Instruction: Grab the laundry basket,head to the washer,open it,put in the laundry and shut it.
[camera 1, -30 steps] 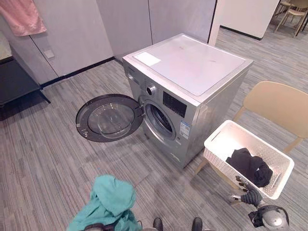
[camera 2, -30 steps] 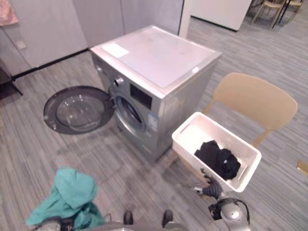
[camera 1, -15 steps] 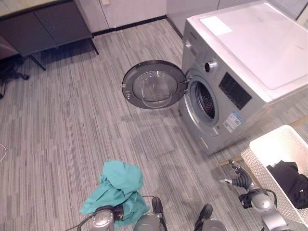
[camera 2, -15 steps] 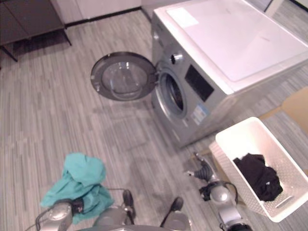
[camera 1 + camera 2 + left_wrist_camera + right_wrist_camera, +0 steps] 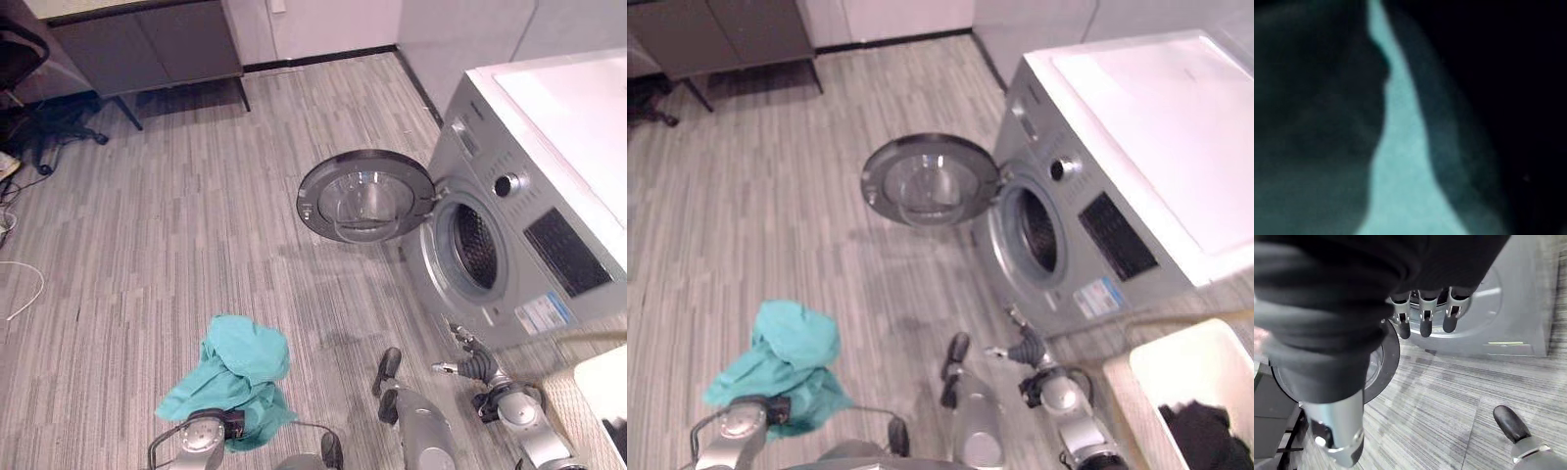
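Observation:
The silver washer (image 5: 549,186) stands at the right, its round door (image 5: 364,196) swung wide to the left and the drum opening (image 5: 477,245) bare. A teal garment (image 5: 237,377) hangs bunched over my left hand (image 5: 227,427) low at the left, and it shows close up as teal cloth (image 5: 1400,186) in the left wrist view. My right hand (image 5: 472,364) is open and holds nothing, just in front of the washer's lower front panel; its fingers (image 5: 1422,318) hang relaxed. The white laundry basket (image 5: 1176,367) sits at the lower right with a black garment (image 5: 1205,436) inside.
A dark cabinet (image 5: 147,44) on thin legs stands along the back wall. A black chair base (image 5: 49,137) and a loose white cable (image 5: 24,294) lie at the far left. Striped grey floor (image 5: 196,245) stretches between me and the washer door.
The camera has swung left and down, so the washer and basket now sit further right in view. The teal garment stays at my left hand and the right hand stays open.

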You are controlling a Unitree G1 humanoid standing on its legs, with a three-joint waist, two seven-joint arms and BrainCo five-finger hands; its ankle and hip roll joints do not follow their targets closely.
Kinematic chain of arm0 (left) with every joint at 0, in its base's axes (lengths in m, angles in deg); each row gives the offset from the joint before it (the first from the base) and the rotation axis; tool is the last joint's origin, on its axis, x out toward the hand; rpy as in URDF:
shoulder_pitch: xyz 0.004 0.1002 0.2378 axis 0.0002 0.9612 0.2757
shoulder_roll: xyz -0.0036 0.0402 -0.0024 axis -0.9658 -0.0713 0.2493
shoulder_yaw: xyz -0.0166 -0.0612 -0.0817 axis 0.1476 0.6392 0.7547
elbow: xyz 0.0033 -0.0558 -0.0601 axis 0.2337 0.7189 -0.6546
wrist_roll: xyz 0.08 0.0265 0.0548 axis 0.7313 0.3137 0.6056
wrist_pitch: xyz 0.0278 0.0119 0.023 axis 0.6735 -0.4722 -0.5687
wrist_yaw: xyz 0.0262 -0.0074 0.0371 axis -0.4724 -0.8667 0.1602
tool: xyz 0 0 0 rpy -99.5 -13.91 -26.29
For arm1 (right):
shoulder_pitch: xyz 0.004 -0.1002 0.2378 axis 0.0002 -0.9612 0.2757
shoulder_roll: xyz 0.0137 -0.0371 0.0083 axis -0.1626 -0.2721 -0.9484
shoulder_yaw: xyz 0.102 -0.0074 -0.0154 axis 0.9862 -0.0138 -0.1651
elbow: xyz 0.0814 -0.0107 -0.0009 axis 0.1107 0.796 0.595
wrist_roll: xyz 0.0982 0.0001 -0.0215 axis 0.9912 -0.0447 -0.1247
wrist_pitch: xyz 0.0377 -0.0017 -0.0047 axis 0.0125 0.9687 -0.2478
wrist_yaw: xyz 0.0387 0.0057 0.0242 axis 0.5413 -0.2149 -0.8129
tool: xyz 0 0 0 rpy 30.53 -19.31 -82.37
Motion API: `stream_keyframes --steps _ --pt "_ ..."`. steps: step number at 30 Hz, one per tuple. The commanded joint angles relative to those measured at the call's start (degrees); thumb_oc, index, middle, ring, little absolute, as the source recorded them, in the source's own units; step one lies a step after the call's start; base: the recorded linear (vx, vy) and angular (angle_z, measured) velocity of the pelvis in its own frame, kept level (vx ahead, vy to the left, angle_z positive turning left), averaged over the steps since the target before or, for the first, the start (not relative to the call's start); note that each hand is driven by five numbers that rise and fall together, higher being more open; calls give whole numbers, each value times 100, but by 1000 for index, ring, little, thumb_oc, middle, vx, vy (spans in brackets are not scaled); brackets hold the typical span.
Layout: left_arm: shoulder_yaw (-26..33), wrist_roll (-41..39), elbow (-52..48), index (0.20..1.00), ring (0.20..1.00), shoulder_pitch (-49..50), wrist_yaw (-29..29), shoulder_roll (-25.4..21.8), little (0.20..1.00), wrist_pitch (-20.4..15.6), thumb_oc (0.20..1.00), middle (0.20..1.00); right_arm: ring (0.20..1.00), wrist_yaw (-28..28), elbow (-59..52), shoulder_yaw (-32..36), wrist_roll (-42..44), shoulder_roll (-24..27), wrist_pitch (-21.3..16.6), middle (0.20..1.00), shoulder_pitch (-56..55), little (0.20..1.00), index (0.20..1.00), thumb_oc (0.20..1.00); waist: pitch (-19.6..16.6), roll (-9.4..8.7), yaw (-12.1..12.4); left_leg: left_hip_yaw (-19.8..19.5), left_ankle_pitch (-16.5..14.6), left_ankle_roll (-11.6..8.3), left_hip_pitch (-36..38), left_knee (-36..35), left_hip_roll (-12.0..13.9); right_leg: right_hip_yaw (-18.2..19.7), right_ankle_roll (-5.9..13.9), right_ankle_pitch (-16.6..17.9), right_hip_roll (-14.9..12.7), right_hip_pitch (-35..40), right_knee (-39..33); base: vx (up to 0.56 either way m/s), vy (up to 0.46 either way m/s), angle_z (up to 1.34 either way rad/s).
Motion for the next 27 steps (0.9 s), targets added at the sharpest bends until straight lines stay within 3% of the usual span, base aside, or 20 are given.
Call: stream_keyframes --steps 1,3,5,8,10,11,13,14,15,20,22,23,24,25,26,27 --pt "-68 190 -473 200 200 -92 186 -123 200 -248 200 200 1000 30 -25 157 193 165 -244 1000 153 1000 1000 1000 -204 -221 -17 244 -42 -200 -692 1681 450 479 481 -197 -15 1200 -773 179 -238 25" --pt "-175 181 -448 200 200 -185 202 -101 200 -258 200 200 1000 51 -3 194 297 217 -261 1000 160 1000 1000 1000 -134 -277 17 272 236 -265 -1136 2493 631 622 306 -317 102 1435 -879 164 -171 9" --pt "-260 190 -443 200 200 -274 201 -84 200 -240 200 200 1000 71 36 199 294 266 -237 1000 181 1000 1000 1000 -82 -335 85 148 85 -125 -1536 2568 528 804 266 -422 121 1632 -978 164 -33 -58" --pt "-392 268 -601 200 200 -294 232 -128 200 -233 200 200 1000 109 95 169 238 312 -245 1000 213 1000 1000 1000 -33 -433 198 -220 -98 -23 -1897 1947 324 1152 339 -507 157 1808 -1035 180 46 -95" --pt "-413 282 -645 200 200 -302 230 -149 200 -233 200 200 1000 113 119 151 226 320 -247 1000 227 1000 1000 1000 -32 -448 245 -426 87 -50 -2036 1689 245 1295 337 -519 195 1843 -1026 191 67 -121" --pt "-484 299 -767 200 200 -306 244 -196 200 -240 200 200 1000 134 187 97 172 345 -252 1000 258 1000 1000 1000 16 -388 374 -1037 444 -161 -2207 1153 112 1622 335 -617 366 1987 -993 236 91 -78" --pt "-567 368 -801 200 200 -375 230 -218 200 -238 200 200 1000 142 232 59 144 358 -255 1000 293 1000 1000 1000 32 -338 416 -1469 720 -210 -2401 969 41 1921 350 -670 448 2026 -915 202 107 -104" --pt "-569 369 -795 200 200 -379 229 -216 200 -241 200 200 1000 143 232 60 144 358 -255 1000 293 1000 1000 1000 34 -341 427 -1458 718 -210 -2394 965 41 1933 350 -677 445 2022 -905 161 162 -187" --pt "-602 444 -820 200 200 -434 232 -223 200 -251 200 200 1000 106 241 50 124 348 -260 1000 296 1000 1000 1000 -4 -284 432 -1600 658 -172 -2258 771 24 2267 407 -729 514 2015 -818 184 189 -169" --pt "-652 523 -851 200 200 -497 260 -283 200 -214 200 200 1000 57 250 32 158 169 -207 1000 300 1000 1000 1000 -118 -242 231 -1086 529 37 -1898 705 88 2840 521 -719 409 1888 -590 130 243 -114" --pt "-634 527 -863 200 200 -519 229 -308 200 -217 200 200 1000 60 250 8 166 135 -195 1000 331 1000 1000 1000 -104 -247 257 -885 485 83 -1845 711 128 2945 549 -708 395 1803 -479 -35 143 -125" --pt "-533 508 -986 200 200 -573 136 -393 200 -232 200 200 1000 77 323 -58 185 42 -171 1000 487 1000 1000 1000 -33 -246 354 -429 376 140 -1724 678 251 2699 622 -642 297 1511 -165 -76 121 -172" --pt "-507 514 -1021 200 200 -590 120 -417 200 -238 200 200 1000 73 310 -71 175 18 -169 1000 516 1000 1000 1000 1 -237 388 -297 339 148 -1679 681 294 2340 662 -639 186 1429 -19 -97 154 -141" --pt "-464 501 -1028 200 200 -625 83 -430 200 -239 200 200 1000 75 298 -111 170 -26 -176 1000 554 1000 1000 1000 11 -223 426 -120 317 137 -1615 641 344 1871 678 -625 45 1330 78 -40 82 -117" --pt "-377 493 -1028 200 200 -642 41 -455 200 -238 200 200 1000 82 312 -140 155 -59 -181 1000 609 1000 1000 1000 -1 -198 507 103 280 113 -1518 586 424 1159 639 -629 -202 1293 154 -28 58 -149" --pt "-375 493 -1027 200 200 -645 41 -456 200 -238 200 200 1000 82 313 -140 155 -61 -181 1000 613 1000 1000 1000 -8 -199 502 99 300 114 -1532 577 423 1154 637 -610 -201 1284 139 27 32 -184"
